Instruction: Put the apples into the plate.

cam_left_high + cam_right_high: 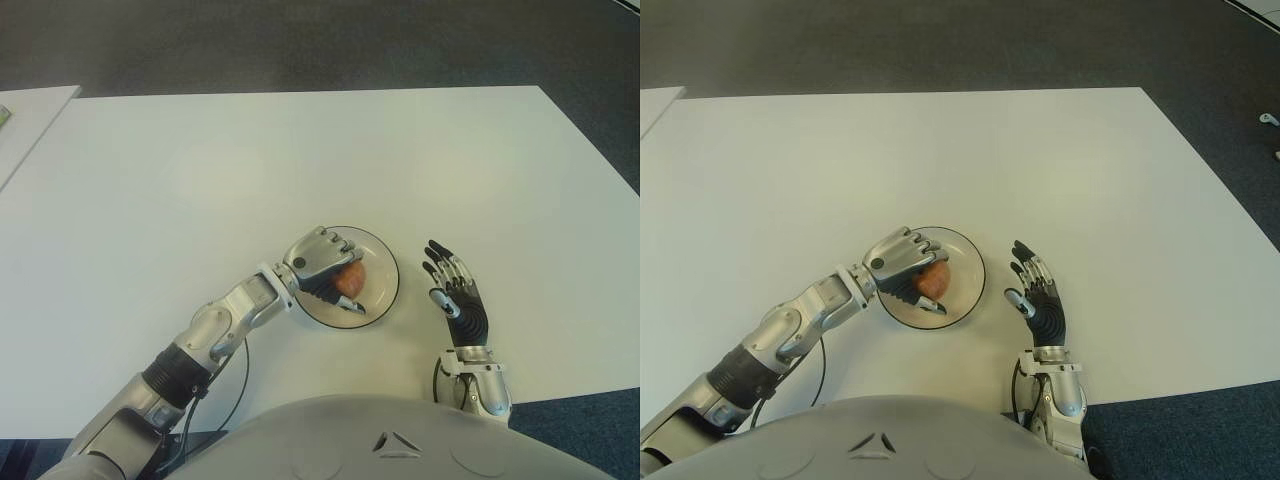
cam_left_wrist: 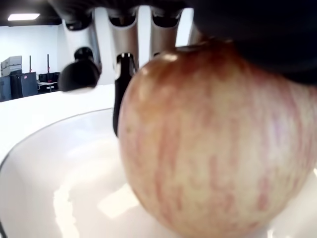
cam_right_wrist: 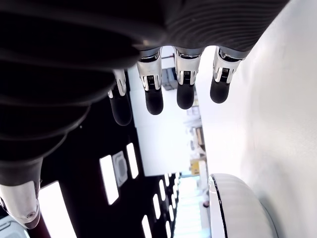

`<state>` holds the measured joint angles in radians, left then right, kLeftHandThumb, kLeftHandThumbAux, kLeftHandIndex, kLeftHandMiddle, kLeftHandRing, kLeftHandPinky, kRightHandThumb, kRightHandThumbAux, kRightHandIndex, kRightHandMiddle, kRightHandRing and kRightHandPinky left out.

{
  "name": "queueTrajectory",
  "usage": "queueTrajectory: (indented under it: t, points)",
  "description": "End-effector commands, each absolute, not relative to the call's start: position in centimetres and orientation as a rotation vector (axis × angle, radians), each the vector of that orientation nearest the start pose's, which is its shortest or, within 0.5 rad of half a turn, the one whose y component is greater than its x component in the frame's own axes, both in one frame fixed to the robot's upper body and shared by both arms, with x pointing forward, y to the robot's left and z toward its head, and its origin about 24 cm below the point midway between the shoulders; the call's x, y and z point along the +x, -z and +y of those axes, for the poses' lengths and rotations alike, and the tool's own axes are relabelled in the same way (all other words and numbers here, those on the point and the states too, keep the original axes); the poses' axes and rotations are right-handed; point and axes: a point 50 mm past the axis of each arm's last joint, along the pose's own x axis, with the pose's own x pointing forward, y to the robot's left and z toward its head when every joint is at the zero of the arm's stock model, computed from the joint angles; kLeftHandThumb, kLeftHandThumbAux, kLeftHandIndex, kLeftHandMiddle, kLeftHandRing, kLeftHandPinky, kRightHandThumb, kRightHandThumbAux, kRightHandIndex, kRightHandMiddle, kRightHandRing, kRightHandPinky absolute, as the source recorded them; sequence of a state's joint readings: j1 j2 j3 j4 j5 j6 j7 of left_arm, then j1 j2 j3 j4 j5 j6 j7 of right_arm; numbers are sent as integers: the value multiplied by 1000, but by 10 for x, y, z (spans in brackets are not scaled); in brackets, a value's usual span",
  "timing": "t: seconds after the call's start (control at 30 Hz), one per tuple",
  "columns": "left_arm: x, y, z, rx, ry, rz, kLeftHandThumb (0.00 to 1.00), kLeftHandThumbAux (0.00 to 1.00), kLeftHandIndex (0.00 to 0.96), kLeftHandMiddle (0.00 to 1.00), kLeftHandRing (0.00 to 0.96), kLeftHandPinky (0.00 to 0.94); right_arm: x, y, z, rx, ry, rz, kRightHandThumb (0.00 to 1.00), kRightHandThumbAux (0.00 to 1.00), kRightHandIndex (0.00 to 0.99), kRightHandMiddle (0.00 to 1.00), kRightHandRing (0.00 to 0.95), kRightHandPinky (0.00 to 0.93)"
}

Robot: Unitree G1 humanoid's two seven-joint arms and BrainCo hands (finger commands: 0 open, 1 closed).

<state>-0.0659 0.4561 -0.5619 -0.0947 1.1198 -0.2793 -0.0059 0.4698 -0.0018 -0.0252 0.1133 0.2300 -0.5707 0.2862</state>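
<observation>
Left eye view: left hand grasps the apple over the plate; right hand spread, empty.

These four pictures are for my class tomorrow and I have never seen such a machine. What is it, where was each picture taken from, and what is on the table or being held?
It is a humanoid robot with two arms, each ending in a hand of several fingers. The two wide pictures come from cameras in its head, looking down at a white table. The two close pictures come from cameras on its wrists.

On the table stands a white plate. The left hand is over the plate, its fingers curled around a red and yellow apple. The left wrist view shows the apple close up, low in the plate. The right hand shows to the right of the plate, fingers spread, holding nothing. No other apple shows.
</observation>
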Motion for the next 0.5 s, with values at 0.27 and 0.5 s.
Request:
queueTrajectory:
  t: [0.27,0.5]
  points:
    - [215,-38,83,1438,769,-535,752,690,445,809,810,800,101,56,-169,223,22,230,257,576,174,134,83,89]
    - [216,-41,86,1381,796,-565,711,689,430,711,685,650,102,55,-168,214,20,228,247,575,169,126,76,80]
